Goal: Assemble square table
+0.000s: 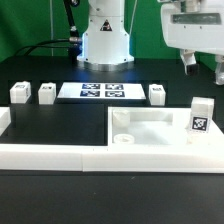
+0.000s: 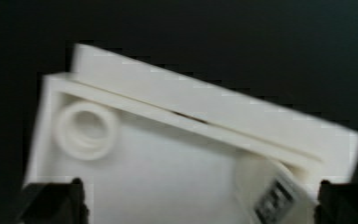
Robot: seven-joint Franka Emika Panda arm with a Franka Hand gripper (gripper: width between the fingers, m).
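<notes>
1. Your hand [image 1: 204, 65] hangs open and empty above the square top panel [image 1: 150, 128], which lies on the tabletop [image 1: 60, 120] at the exterior view's right.
2. Move left in the exterior view while descending, clear of the leg [image 1: 201, 115] on the panel.
3. Straddle the standing leg behind the panel squarely before closing

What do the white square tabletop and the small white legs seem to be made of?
White square tray-like tabletop: likely moulded plastic, matte; uniform white, smooth rounded socket rims. Small white legs: apparently the same matte white plastic, though too small to be sure.
</notes>
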